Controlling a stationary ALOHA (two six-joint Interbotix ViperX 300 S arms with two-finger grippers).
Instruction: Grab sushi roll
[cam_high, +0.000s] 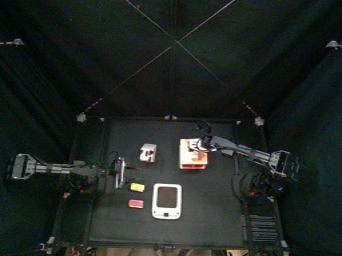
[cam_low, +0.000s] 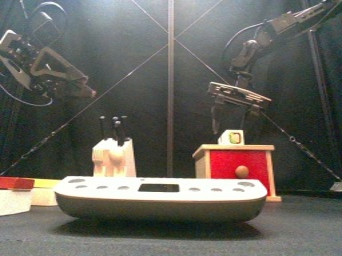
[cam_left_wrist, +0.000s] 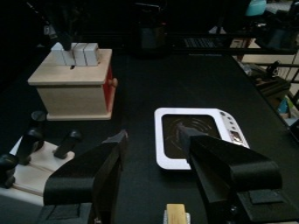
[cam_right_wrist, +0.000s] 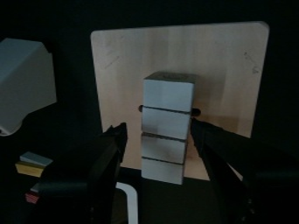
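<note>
**Right end effector above the sushi roll on the wooden box**

We are finding no legible brand, label or writing on any object. We are viewing the sushi roll (cam_right_wrist: 167, 129), a pale block with a dark band, resting on top of the wooden box (cam_right_wrist: 222, 61), whose front is red with a small knob (cam_low: 242, 171). In the front view the roll's whole patterned end is showing above the box, and the white cooktop (cam_low: 160, 197) is cutting off the lower edge of the box. The small white object holding dark pieces (cam_low: 114, 155) is too indistinct to identify. The right end effector (cam_right_wrist: 160, 140) is hanging open directly above the roll, its jaws flanking it; we cannot tell whether they touch it. The left end effector (cam_left_wrist: 156, 166) is hovering open and empty above the tabletop (cam_left_wrist: 152, 87), near the cooktop.
</note>
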